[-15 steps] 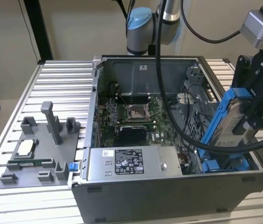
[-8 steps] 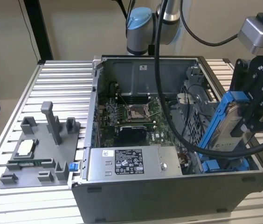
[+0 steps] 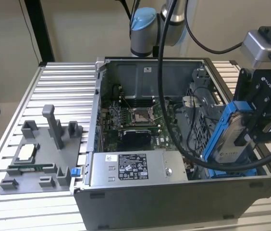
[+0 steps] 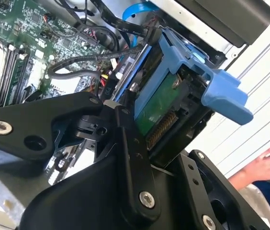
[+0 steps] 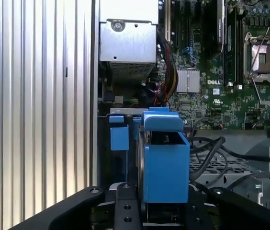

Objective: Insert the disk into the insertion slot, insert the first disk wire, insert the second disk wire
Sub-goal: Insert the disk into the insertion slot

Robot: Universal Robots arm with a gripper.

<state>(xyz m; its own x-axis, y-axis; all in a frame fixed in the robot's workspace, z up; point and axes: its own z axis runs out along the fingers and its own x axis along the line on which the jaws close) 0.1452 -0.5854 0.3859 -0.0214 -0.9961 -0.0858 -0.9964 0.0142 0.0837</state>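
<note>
My gripper is shut on the disk, a silver drive in a bright blue carrier. It holds the disk tilted on edge above the open computer case's corner at the exterior view's right. Just under the disk lies the insertion slot. In the second wrist view the disk's green board and connector sit between my black fingers. In the first wrist view the blue carrier stands over the bay. Black cables lie loose beside the bay; I cannot tell which are the disk wires.
A grey labelled power-supply box fills the case's near side, with the motherboard behind it and a perforated cage beside the bay. A grey fixture tray lies on the ribbed table. A person's hand rests outside the case.
</note>
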